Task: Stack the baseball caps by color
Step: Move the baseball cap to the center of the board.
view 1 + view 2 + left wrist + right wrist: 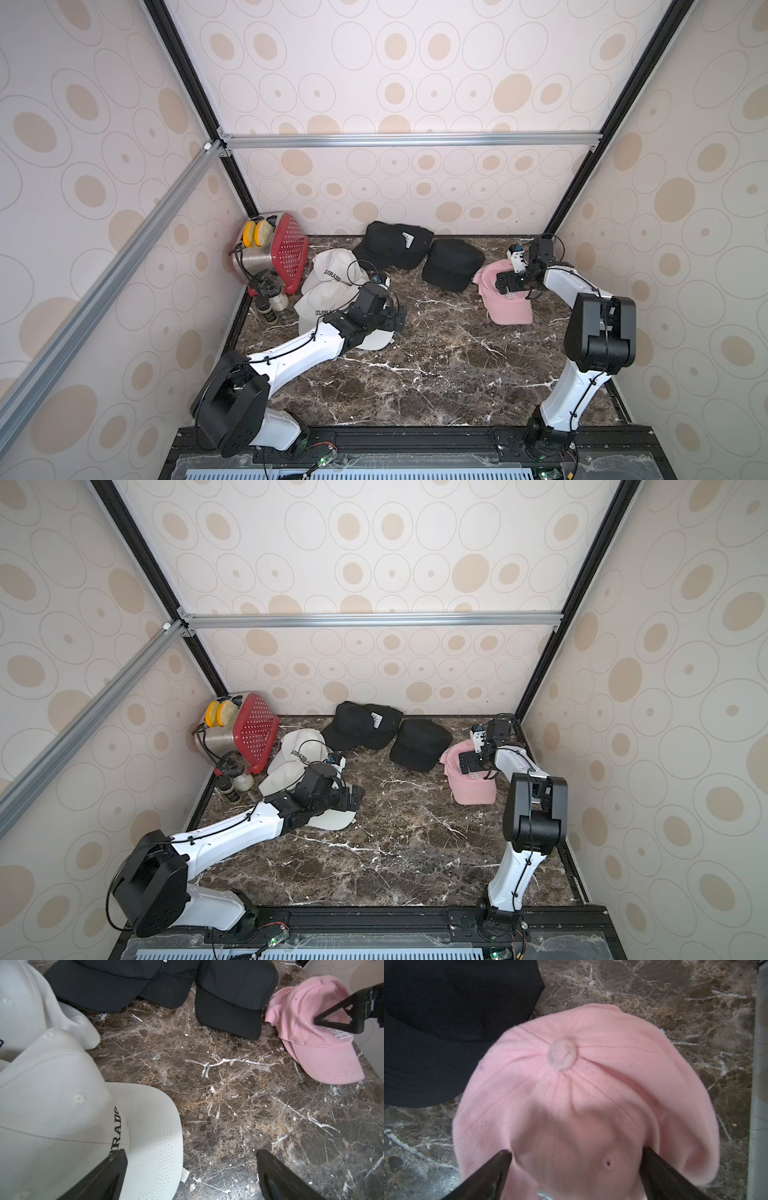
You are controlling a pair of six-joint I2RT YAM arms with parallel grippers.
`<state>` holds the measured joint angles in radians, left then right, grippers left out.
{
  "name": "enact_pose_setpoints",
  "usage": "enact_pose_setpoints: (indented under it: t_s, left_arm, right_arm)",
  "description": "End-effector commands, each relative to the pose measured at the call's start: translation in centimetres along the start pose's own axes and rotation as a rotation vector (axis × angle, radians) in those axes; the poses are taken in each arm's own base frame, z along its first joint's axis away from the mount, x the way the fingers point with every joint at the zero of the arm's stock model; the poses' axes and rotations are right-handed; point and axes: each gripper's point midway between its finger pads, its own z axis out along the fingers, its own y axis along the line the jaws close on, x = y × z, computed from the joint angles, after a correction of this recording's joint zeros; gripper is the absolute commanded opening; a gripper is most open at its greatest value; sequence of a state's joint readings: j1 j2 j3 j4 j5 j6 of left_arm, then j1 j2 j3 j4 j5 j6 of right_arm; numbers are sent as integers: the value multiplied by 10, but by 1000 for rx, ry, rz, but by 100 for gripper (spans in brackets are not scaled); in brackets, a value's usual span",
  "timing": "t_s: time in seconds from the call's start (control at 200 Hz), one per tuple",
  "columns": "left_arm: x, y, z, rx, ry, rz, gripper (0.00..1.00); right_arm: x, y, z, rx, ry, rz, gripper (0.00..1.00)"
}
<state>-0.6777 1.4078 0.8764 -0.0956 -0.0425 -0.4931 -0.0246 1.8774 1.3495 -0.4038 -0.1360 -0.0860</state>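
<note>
Noting right end effector [577, 1152] poised straight over pink cap [591, 1084], jaws wide apart, one fingertip either side of the front panels, clamped on nothing. Unable to tell from the wrist view whether the tips touch the fabric or sit just above it. Placing crown button beyond the tips, logo and brim back under the wrist. Reading the long axis in both top views as roughly front to back, brim toward the robot's side of the table [436, 365]. Suspecting a second pink layer under the far rim; not clear enough to call. Recording right arm as bent sharply at the elbow, forearm reaching toward the far right corner, wrist tipped down onto the cap.

Logging left end effector [191, 1154] as likewise spread open and empty, well above the table, over the brim edge of the nearest white cap [72, 1126]. Finding white caps [328, 274] overlapping at the left, black caps [390, 247] along the back wall, the nearer black cap [451, 266] just beside the pink one. Putting left arm well apart from the pink cap, right arm plainly nearer.

Judging the next move as a short straight drop and a close across the crown. Expecting soft fabric to bunch, so possibly pinching only a fold.
</note>
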Motion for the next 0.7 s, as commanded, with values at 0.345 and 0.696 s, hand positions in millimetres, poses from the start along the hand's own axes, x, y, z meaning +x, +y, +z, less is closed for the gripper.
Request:
enact_pose_setpoints:
  t_s: [0.345, 0.696]
  left_arm:
    - [-10, -6, -4, 37, -21, -5, 99]
    - [-13, -25, -3, 146, -30, -116, 99]
  right_arm:
    - [-16, 10, -83, 20, -125, 182, 100]
    - [-29, 111, -99, -373, -330, 605, 100]
